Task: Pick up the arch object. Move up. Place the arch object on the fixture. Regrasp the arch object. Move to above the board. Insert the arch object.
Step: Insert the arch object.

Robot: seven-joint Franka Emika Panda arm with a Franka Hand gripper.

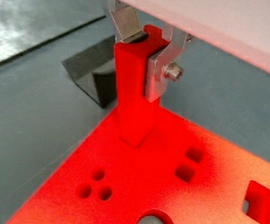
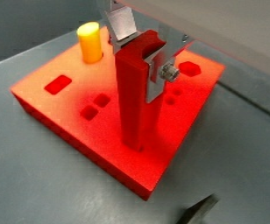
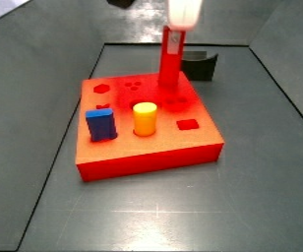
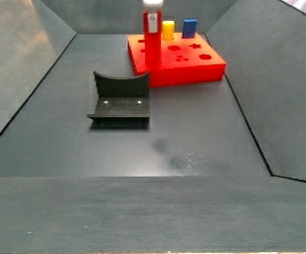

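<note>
The arch object is a long red bar held upright, its notched end up between the silver fingers. My gripper is shut on its top end. Its lower end meets the top face of the red-orange board, near the board's edge; I cannot tell whether it sits in a hole. It shows the same way in the other wrist view, bar, gripper, board. In both side views the bar stands vertical on the board. The dark fixture is empty.
A yellow-orange cylinder and a blue block stand in the board. They also show in a side view, cylinder and block. Grey bin walls surround the dark floor.
</note>
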